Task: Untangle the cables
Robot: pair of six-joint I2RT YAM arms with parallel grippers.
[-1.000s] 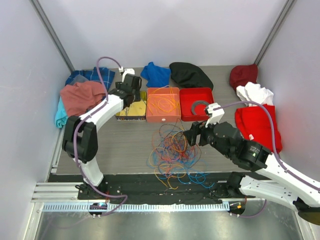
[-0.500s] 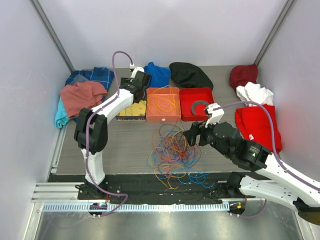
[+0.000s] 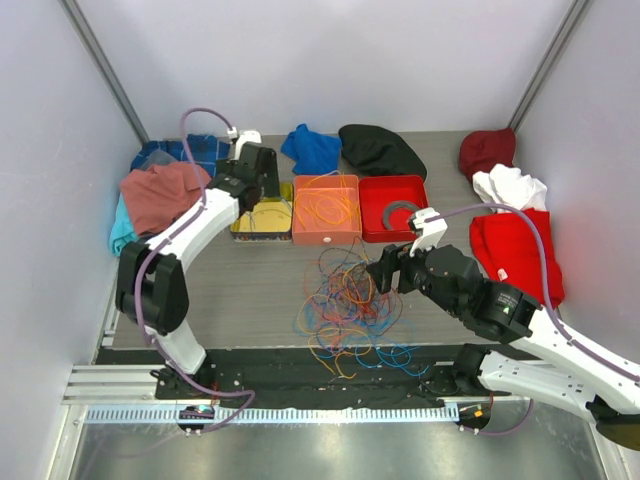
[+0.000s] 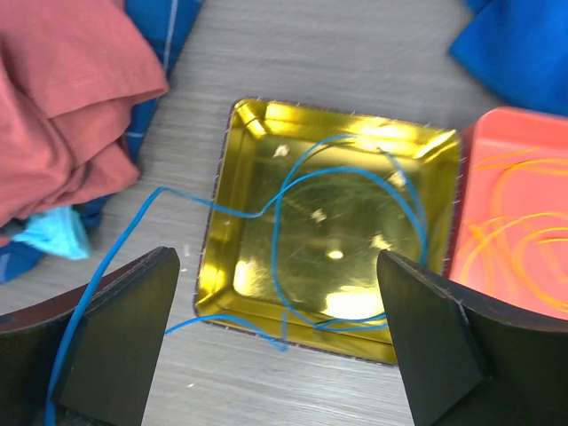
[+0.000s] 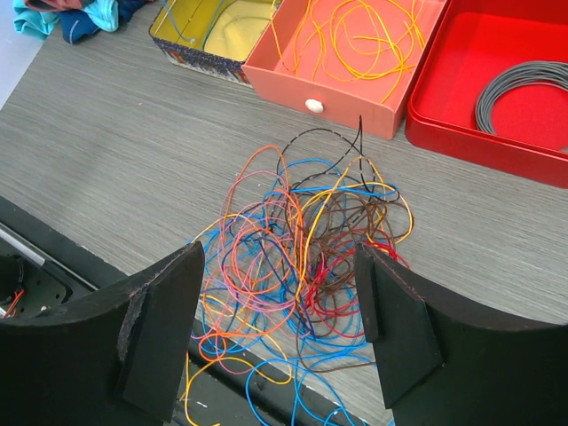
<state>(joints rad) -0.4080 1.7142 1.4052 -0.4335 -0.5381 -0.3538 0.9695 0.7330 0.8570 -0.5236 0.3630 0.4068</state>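
grey table (image 5: 115, 151): cables (image 5: 293, 232) heaped beneath right end effector (image 5: 277, 266)

No text, label, brand or number can be read in any view. The tin (image 5: 200, 58) carries a printed pattern along its outer wall, but it is too small and blurred to make out.

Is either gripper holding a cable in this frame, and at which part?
Neither. The left gripper is open above the yellow tray where a blue cable lies; the right gripper is open over the tangle.
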